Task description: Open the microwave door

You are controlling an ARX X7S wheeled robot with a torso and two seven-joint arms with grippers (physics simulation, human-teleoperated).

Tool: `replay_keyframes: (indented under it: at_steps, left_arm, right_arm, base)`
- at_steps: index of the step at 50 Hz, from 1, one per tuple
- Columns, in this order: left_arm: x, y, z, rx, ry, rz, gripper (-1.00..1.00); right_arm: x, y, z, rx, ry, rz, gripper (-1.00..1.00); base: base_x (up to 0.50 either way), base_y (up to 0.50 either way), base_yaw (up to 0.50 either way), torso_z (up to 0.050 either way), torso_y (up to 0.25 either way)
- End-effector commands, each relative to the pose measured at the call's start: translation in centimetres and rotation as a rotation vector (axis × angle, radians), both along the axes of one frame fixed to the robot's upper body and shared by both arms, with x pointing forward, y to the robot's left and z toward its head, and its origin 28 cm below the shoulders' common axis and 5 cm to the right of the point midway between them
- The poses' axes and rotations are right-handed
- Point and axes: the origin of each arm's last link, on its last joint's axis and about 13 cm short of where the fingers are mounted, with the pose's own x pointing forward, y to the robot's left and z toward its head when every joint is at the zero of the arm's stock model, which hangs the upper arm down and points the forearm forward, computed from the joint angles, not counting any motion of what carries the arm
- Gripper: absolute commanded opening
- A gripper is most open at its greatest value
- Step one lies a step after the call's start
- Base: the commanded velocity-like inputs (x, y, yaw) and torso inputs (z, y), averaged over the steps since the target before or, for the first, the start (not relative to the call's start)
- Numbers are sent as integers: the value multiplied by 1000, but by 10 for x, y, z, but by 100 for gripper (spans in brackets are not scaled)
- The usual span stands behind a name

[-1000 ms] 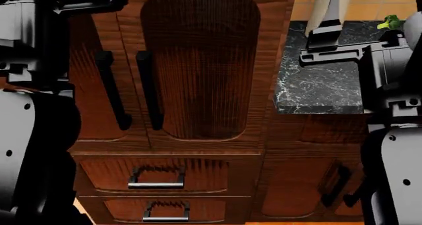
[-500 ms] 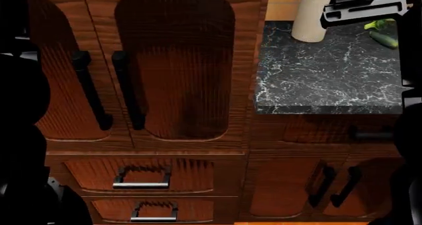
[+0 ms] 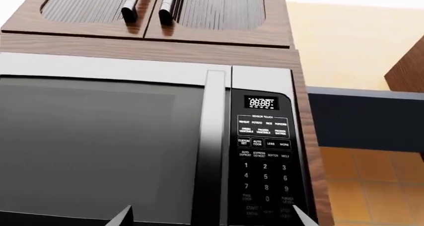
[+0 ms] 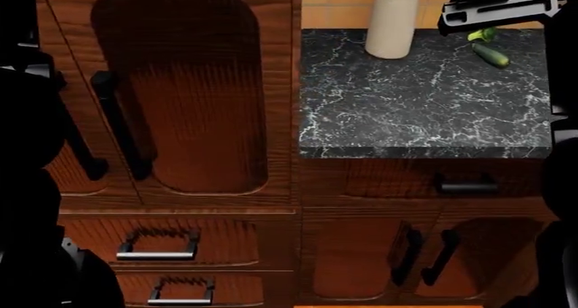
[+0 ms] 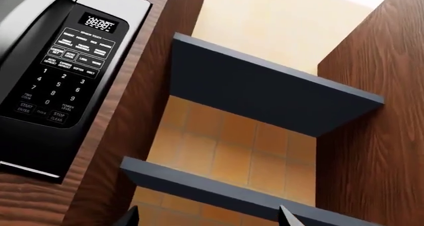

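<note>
The microwave fills the left wrist view: a dark glass door (image 3: 99, 146), shut flush, with a vertical steel handle (image 3: 213, 151) and a keypad panel (image 3: 265, 156) beside it. My left gripper (image 3: 212, 220) faces the handle with its jaws wide apart and nothing between them; only the two fingertips (image 3: 123, 217) show. In the right wrist view the microwave's keypad (image 5: 63, 77) lies off to one side. My right gripper (image 5: 206, 218) is open and empty, pointing at tiled wall between shelves. The head view does not hold the microwave.
Wooden cabinet doors (image 3: 152, 7) sit above the microwave. Two dark shelves (image 5: 278, 87) and a wooden side panel (image 5: 378, 112) stand beside it. Below, the head view shows a marble counter (image 4: 424, 98) with a white crock (image 4: 394, 20) and a cucumber (image 4: 492, 53), tall cabinet doors (image 4: 181, 91) and drawers (image 4: 158, 244).
The head view has swung to the right: the cabinet doors, drawers and counter have slid leftward in it. The right arm's black link stays at the top right.
</note>
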Motion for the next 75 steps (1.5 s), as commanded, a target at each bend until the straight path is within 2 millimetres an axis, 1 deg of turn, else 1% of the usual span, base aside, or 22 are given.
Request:
replay_keyframes:
  at_steps: [1,7,36,41,48,57,62,68,75]
  left_arm:
    - [-2,1,1,-1,-2,1,100]
    - [-2,2,1,-1,-2,4,100]
    - [-2,2,4,-5,-13,8,100]
    - [-3,3,7,-1,-13,12,100]
    - [4,3,30,13,35,10,100]
    - [27,1,64,42,121,5,100]
    - [35,-1,78,50,127,23,100]
    - [48,-5,90,65,116,60,100]
    - [45,3,111,87,107,91,100]
  right_arm:
    - [1,1,0,-15,4,11,100]
    - [2,2,-3,-16,7,15,100]
    - [-3,5,1,-22,-1,16,100]
    - [-4,5,1,-20,-2,13,100]
    - [-3,5,0,-22,1,20,100]
    - [-3,5,1,-27,2,22,100]
    - [-5,5,1,-26,2,21,100]
    - [-5,4,0,-24,5,18,100]
    - [-6,5,1,-30,7,18,100]
  base:
    - [281,0,0,0,0]
    - [282,0,0,0,0]
    - [282,0,0,0,0]
    - [0,0,0,0,0]
    - [0,0,0,0,0]
    - [0,0,0,0,0]
    - [0,0,0,0,0]
    - [0,0,0,0,0]
    - [0,0,0,0,0]
